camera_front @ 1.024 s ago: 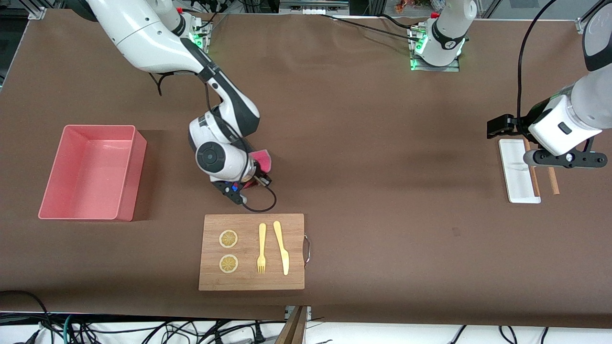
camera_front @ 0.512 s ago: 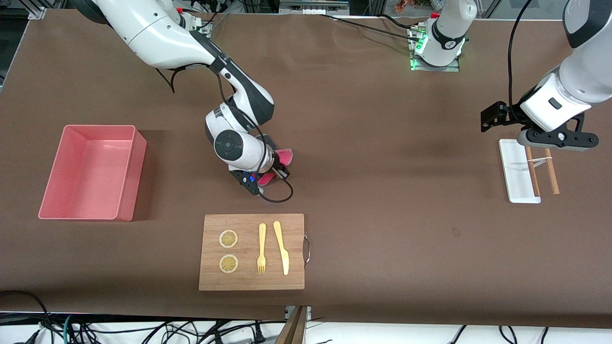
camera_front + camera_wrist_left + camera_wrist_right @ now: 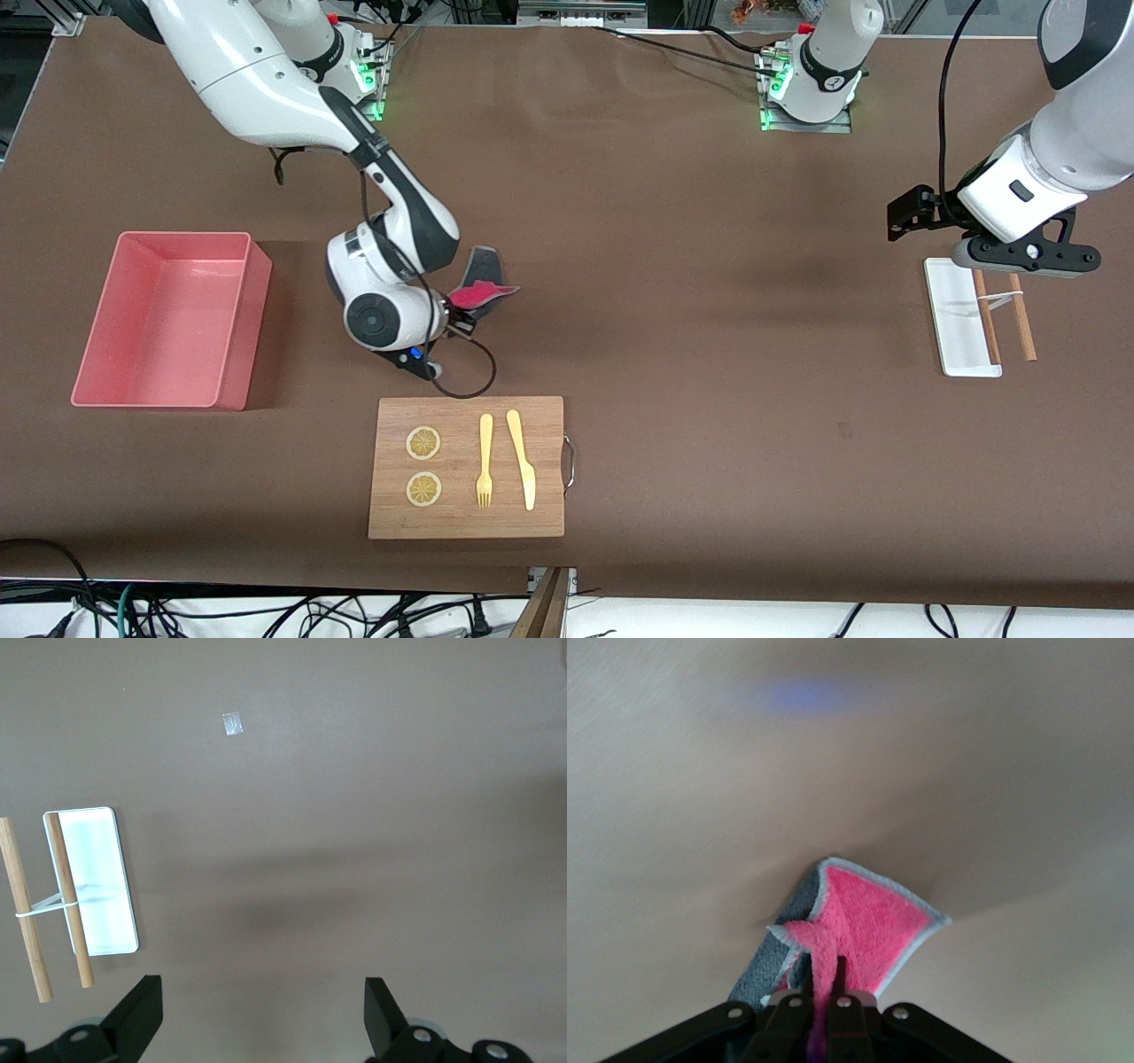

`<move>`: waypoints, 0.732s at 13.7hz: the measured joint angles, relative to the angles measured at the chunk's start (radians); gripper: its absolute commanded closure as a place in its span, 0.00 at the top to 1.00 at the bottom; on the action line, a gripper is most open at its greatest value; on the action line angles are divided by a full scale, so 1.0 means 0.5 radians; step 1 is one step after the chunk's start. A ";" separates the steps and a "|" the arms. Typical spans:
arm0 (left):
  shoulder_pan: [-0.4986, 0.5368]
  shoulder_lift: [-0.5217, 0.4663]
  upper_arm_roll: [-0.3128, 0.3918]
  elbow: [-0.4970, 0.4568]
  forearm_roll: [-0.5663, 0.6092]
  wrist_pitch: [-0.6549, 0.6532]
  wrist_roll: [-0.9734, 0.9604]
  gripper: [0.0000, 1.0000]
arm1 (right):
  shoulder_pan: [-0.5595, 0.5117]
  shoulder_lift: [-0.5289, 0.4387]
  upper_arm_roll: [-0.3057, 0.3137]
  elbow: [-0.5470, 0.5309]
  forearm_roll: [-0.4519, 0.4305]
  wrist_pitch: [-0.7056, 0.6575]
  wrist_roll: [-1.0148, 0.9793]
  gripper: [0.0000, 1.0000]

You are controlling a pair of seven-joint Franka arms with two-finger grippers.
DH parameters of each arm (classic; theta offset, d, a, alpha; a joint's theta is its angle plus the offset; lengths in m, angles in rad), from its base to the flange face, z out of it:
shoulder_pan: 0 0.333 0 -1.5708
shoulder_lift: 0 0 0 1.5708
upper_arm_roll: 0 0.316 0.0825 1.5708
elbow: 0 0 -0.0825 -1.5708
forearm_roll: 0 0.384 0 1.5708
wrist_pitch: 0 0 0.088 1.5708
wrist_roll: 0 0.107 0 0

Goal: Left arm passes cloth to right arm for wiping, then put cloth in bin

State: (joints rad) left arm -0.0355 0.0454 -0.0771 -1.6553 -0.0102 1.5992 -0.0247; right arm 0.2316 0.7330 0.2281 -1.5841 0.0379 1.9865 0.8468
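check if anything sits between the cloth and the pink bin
Nothing visible does. The right gripper is shut on the cloth over bare table, and the bin stands beside it toward the right arm's end. The cutting board lies nearer the camera, off that line.

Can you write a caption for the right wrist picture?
Right gripper shut on the pink cloth, dragging it across the brown table.

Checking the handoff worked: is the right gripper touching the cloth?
Touching. The right wrist view shows the right gripper with fingers pinched on the cloth.

Fuzzy terry cloth (image 3: 479,285); glossy plastic bin (image 3: 232,354)
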 measured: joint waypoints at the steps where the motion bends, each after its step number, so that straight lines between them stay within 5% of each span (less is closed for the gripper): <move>1: 0.000 0.001 0.000 0.000 0.000 0.000 0.002 1.00 | -0.006 -0.012 -0.047 0.006 0.000 -0.043 -0.096 0.00; 10: 0.000 0.002 0.008 0.000 0.000 0.000 0.016 1.00 | -0.052 -0.097 -0.517 0.009 -0.003 -0.246 -1.060 0.00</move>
State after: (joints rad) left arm -0.0355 0.0463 -0.0729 -1.6555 -0.0102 1.5991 -0.0166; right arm 0.2056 0.6847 -0.0302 -1.5796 0.0364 1.8634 0.3169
